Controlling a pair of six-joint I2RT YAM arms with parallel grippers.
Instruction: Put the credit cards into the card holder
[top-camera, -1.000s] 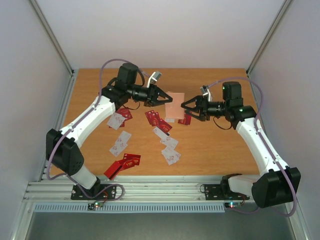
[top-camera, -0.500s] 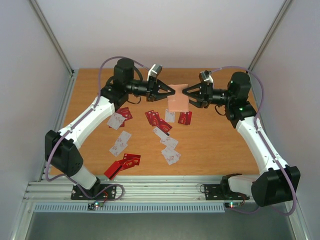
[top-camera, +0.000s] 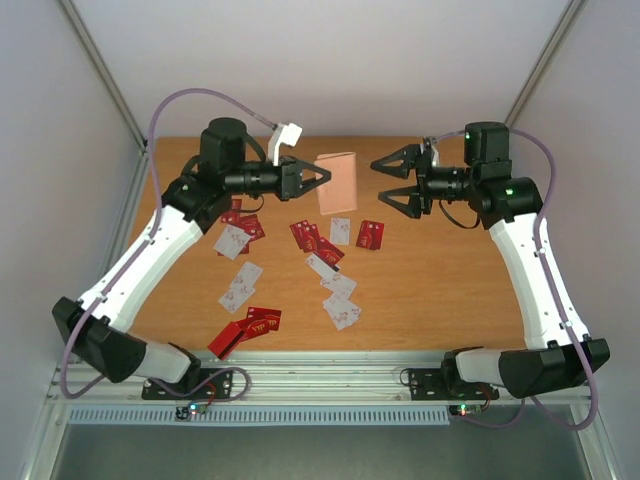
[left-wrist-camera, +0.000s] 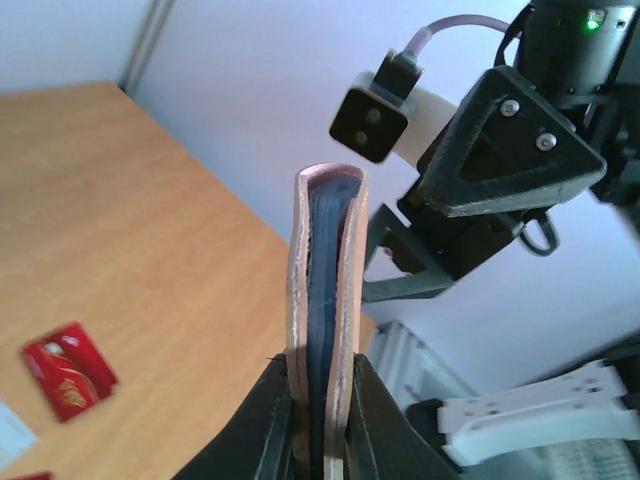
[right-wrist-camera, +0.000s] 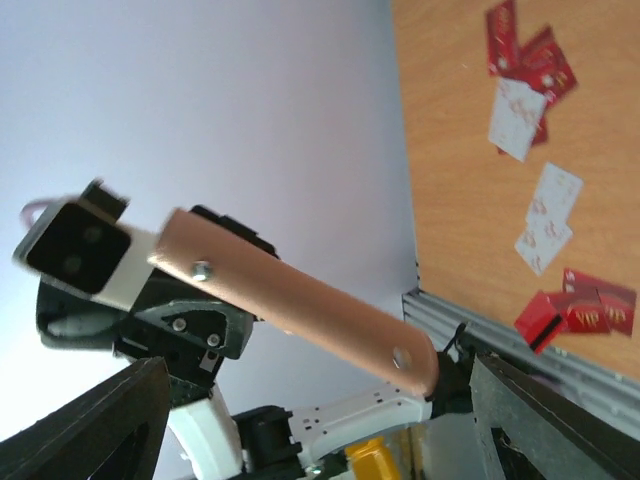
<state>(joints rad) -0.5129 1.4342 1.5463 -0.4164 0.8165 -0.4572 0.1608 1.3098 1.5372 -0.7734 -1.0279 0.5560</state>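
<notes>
Wooden counter (top-camera: 440, 290) strewn with credit cards (top-camera: 318, 240): left end effector (top-camera: 322, 178) clamps the folded card holder (top-camera: 337, 183) aloft; right end effector (top-camera: 384, 183), gaping empty, likely must pry it open.

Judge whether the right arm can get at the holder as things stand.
Probably yes. The left tool holds the holder aloft, its far edge facing the right tool, which stands open with only air between them.
</notes>
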